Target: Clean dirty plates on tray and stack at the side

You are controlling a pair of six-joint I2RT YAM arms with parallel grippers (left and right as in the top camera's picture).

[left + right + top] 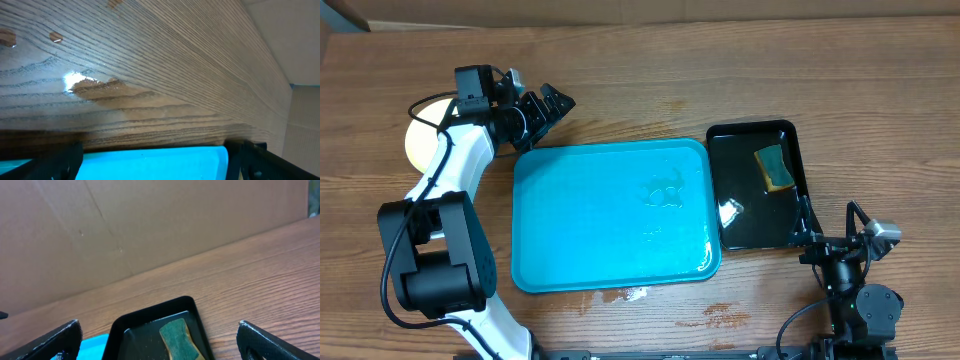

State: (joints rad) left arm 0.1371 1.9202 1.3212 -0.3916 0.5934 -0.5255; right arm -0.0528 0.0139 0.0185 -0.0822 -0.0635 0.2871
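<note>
Since the tray (570, 220) lies bare just ahead of the left gripper (552, 108), jaws apart and empty, and the plates (420, 140) sit behind its wrist, I'd retreat high, clearing that pile. The right gripper (832, 222) hangs wide open, empty.

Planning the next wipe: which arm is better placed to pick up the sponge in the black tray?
Right: the right gripper, open, sits beside the black tray holding the sponge; the left gripper is beyond the turquoise tray.
</note>
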